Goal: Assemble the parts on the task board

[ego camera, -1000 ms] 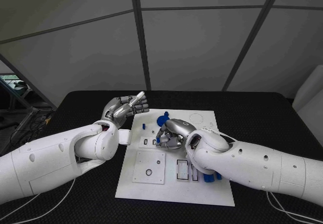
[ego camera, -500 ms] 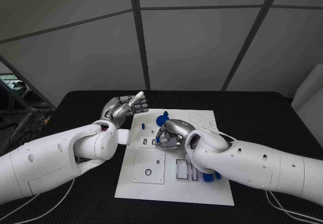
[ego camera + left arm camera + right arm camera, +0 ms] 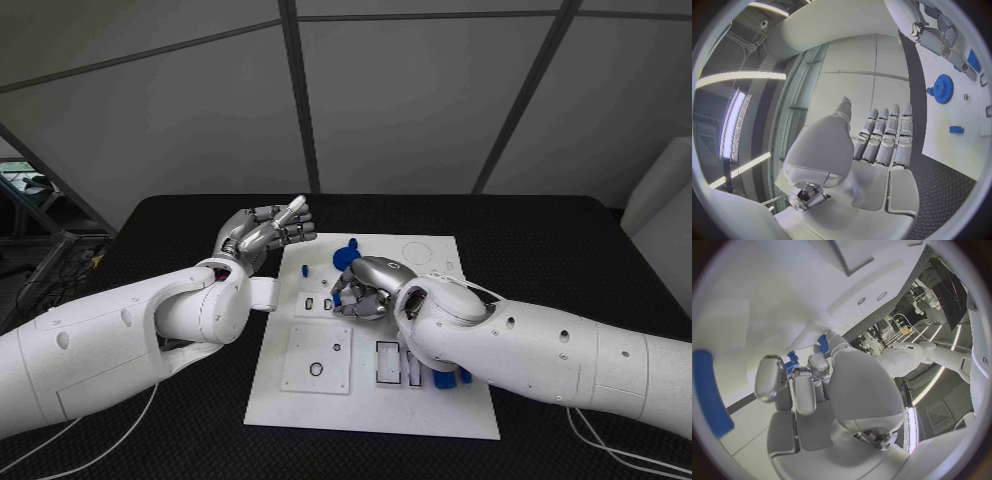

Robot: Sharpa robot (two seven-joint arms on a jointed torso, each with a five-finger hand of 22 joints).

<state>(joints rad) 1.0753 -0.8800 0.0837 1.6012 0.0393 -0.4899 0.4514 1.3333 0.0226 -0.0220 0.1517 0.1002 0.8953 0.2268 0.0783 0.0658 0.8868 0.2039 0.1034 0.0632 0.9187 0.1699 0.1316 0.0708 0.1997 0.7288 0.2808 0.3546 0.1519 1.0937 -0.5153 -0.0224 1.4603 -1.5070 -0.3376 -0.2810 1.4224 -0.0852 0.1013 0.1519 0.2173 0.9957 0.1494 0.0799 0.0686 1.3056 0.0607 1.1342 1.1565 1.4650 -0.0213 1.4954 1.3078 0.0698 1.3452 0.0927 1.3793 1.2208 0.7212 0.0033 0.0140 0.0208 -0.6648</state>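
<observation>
The white task board (image 3: 361,400) lies in the middle of the black table. My right hand (image 3: 364,285) hovers low over its middle with fingers curled down, and a small blue part (image 3: 791,361) shows between its fingertips (image 3: 770,371). Just beyond that hand a blue gear (image 3: 346,258) stands on the board. My left hand (image 3: 264,232) is raised above the table left of the board, fingers straight and side by side, holding nothing. The left wrist view shows the left hand (image 3: 879,145), the gear (image 3: 942,89), a small blue part (image 3: 956,130) and my right hand (image 3: 939,30).
A grey inset plate (image 3: 320,357) with holes and dark slots (image 3: 389,362) sits on the board's near half. Blue parts (image 3: 450,378) lie beside my right forearm. A long blue part (image 3: 707,390) lies on the board by the right hand. Black table (image 3: 173,215) surrounds the board.
My right hand has stayed in nearly the same place, still curled. The left hand stays raised in nearly the same place.
</observation>
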